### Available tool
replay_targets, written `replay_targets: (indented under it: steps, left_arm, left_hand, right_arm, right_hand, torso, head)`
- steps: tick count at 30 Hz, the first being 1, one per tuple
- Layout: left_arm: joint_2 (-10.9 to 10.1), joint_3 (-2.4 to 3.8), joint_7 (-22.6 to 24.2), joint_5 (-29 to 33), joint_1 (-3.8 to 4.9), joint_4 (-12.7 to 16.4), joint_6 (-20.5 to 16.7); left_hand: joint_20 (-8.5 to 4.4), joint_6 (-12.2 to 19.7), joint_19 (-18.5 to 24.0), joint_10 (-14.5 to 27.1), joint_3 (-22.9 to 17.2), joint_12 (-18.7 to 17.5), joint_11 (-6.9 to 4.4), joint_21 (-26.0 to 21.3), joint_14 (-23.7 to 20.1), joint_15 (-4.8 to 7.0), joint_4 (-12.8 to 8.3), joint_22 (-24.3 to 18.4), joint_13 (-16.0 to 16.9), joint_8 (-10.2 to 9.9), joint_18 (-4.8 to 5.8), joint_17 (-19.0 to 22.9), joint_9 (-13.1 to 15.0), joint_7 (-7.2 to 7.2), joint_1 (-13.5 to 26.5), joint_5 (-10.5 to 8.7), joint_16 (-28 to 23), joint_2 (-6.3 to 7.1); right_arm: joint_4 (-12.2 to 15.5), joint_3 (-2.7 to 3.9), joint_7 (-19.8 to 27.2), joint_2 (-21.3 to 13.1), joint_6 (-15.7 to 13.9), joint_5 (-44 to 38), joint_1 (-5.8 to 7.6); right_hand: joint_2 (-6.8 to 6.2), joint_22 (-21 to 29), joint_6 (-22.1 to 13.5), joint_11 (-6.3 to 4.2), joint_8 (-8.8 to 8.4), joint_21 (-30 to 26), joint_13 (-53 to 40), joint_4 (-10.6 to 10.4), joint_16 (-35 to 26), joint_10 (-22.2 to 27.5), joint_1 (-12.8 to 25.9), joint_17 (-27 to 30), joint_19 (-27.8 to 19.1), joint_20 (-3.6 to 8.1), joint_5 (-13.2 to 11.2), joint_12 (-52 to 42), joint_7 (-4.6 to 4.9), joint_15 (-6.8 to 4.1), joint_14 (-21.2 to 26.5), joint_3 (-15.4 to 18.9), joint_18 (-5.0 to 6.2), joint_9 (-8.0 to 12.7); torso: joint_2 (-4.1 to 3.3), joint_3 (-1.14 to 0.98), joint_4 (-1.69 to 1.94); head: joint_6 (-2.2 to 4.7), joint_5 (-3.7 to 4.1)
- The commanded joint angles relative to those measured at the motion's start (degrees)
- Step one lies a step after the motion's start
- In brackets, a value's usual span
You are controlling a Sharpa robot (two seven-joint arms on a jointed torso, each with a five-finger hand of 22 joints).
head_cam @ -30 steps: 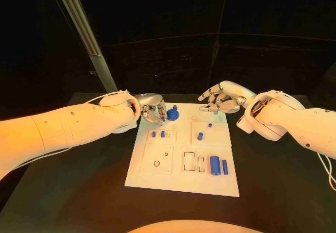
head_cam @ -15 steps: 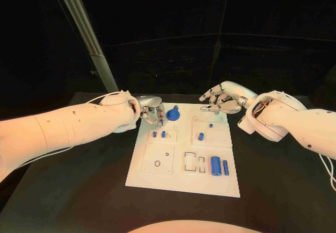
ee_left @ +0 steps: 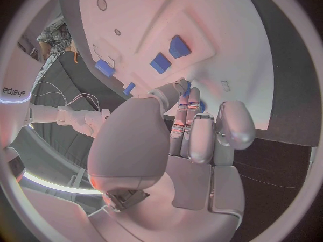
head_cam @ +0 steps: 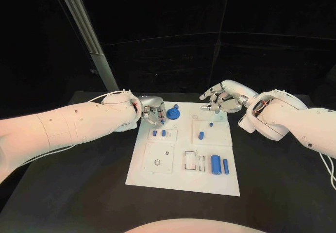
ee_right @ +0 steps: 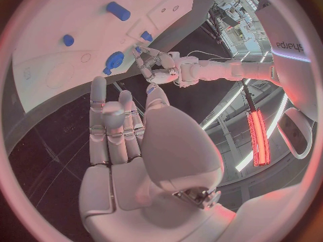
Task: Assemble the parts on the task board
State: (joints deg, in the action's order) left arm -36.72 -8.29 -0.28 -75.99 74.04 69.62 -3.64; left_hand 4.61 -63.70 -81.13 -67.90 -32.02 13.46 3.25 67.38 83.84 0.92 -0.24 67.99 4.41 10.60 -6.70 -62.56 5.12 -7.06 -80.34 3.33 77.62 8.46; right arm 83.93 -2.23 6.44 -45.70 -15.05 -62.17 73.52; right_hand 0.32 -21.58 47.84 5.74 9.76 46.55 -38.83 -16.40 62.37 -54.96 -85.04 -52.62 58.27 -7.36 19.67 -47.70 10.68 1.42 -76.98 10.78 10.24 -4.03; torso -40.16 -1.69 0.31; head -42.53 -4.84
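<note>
The task board (head_cam: pixel 183 182) lies flat in the middle of the black surface (head_cam: pixel 84 194), its long axis running away from me. Near its close end two blue cylinders (head_cam: pixel 215 164) lie on their sides side by side, their lengths parallel to the board's long axis. A round blue part (head_cam: pixel 173 115) stands at the far end, a short peg rising from it. My left robot hand (head_cam: pixel 153 112) hovers just beside that part, fingers curled together around what looks like a small blue piece, though I cannot tell if it is truly gripped. My right robot hand (head_cam: pixel 224 101) hangs over the board's far right corner, released, fingers apart and grasping nothing.
</note>
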Motion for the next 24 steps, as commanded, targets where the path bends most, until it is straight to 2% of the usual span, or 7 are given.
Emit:
replay_targets:
  steps: [1,10,14,24]
  left_arm:
    - [0.1,-0.05,-0.3,0.1,-0.07,0.1,1.4]
    - [0.2,-0.07,-0.7,0.1,-0.07,-0.1,2.1]
    - [0.4,-0.08,-1.1,0.1,-0.07,-0.3,1.9]
    - [0.7,-0.14,-1.4,0.1,-0.07,-0.7,1.8]
  left_hand:
    - [-0.08,-0.4,-0.2,-0.5,-0.2,-0.4,0.03,-0.1,1.3,0.44,-0.1,-0.1,0.0,-0.3,1.08,0.1,0.0,-0.06,0.3,0.06,-0.1,-0.05]
    - [-0.10,-0.3,-0.1,-0.5,-0.1,-0.6,0.03,-0.2,1.2,0.44,-0.2,-0.1,0.0,-0.5,1.06,0.2,0.0,-0.02,0.8,-0.05,-0.1,0.32]
    - [-0.01,0.2,-0.1,-0.1,1.9,-1.2,0.16,-0.3,1.2,0.31,0.5,0.0,0.0,-0.9,1.09,0.4,-0.1,0.07,3.2,-0.25,-0.1,1.47]
    - [0.12,1.4,0.0,0.9,2.8,-1.9,0.46,-0.5,1.1,0.13,0.4,-0.1,-0.1,-1.8,1.07,0.6,-0.4,-0.17,3.5,-0.24,-0.1,1.53]
  right_arm:
    - [0.1,0.04,0.5,0.0,-0.3,-0.1,0.10]
    - [0.1,0.04,0.5,0.0,-0.3,-0.1,0.10]
    - [0.1,0.04,0.5,0.1,-0.3,-0.1,0.10]
    - [0.0,0.04,0.4,0.1,-0.2,-0.1,0.10]
  right_hand:
    - [0.53,0.1,-0.3,-0.02,0.24,-0.2,0.1,0.0,-0.2,0.3,0.2,-0.1,0.4,-0.13,0.3,-0.4,-0.04,-0.05,0.3,0.3,0.26,-0.1]
    - [0.53,0.1,-0.3,-0.02,0.24,-0.2,0.1,0.0,-0.2,0.3,0.2,-0.1,0.4,-0.13,0.3,-0.4,-0.04,-0.05,0.3,0.3,0.26,-0.1]
    - [0.53,0.1,-0.3,-0.02,0.24,-0.2,0.1,0.0,-0.2,0.3,0.2,-0.1,0.4,-0.13,0.3,-0.4,-0.04,-0.05,0.3,0.3,0.26,-0.1]
    - [0.55,0.1,-0.3,-0.02,0.26,-0.2,0.1,0.0,-0.2,0.3,0.2,-0.1,0.5,-0.13,0.3,-0.4,-0.04,-0.06,0.3,0.3,0.27,-0.1]
  torso:
    - [-0.01,0.01,0.07]
    - [0.00,-0.01,0.02]
    - [-0.03,0.01,0.06]
    - [0.01,-0.01,0.04]
  head:
    - [-0.10,0.19]
    - [-0.14,0.19]
    - [-0.14,0.27]
    - [-0.29,0.27]
